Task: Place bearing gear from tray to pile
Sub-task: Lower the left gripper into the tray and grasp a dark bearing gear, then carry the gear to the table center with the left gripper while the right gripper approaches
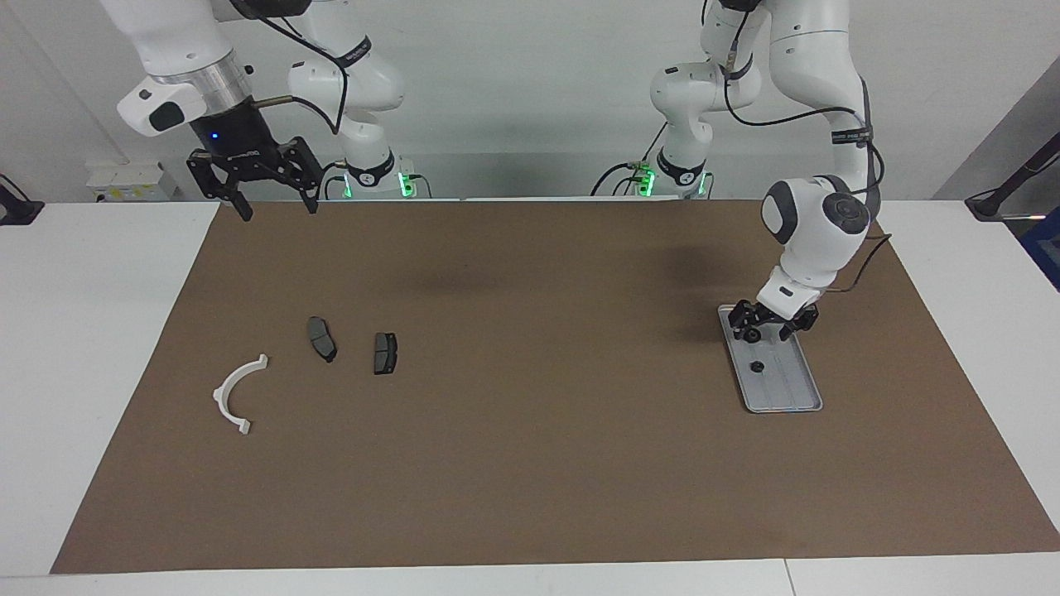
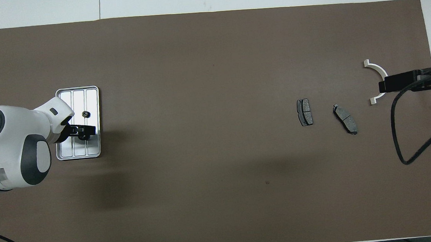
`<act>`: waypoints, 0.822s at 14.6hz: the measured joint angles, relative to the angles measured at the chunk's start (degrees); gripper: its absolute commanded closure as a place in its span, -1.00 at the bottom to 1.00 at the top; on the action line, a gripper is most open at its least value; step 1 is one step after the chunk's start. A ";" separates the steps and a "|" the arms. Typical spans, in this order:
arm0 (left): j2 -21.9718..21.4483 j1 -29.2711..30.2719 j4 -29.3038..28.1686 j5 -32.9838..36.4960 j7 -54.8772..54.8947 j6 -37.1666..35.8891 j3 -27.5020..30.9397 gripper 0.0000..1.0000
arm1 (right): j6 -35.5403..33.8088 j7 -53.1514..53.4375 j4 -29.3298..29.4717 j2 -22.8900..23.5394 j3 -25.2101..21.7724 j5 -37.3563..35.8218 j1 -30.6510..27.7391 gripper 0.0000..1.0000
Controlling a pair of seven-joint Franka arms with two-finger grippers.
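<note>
The silver-grey ridged tray (image 1: 788,387) lies at the left arm's end of the table; it also shows in the overhead view (image 2: 78,93). A small dark bearing gear (image 1: 756,366) lies on it, also seen from above (image 2: 85,114). My left gripper (image 1: 768,329) hangs low over the tray's end nearer the robots (image 2: 82,131). A small dark round shape shows at its tip; it is not held. The pile is a white half-ring bracket (image 1: 236,393) and two dark pads (image 1: 322,338) (image 1: 385,353). My right gripper (image 1: 278,212) is open, high over the mat's edge.
A brown mat (image 1: 530,430) covers most of the white table. From above, the right gripper (image 2: 387,85) and its cable (image 2: 394,131) overlap the bracket (image 2: 375,68). The pads (image 2: 305,117) (image 2: 346,124) lie beside it, toward the table's middle.
</note>
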 measured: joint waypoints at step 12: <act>0.65 0.10 3.28 0.43 -0.02 -4.78 0.37 1.00 | -2.53 -2.52 0.00 -0.34 0.46 0.00 0.17 -1.00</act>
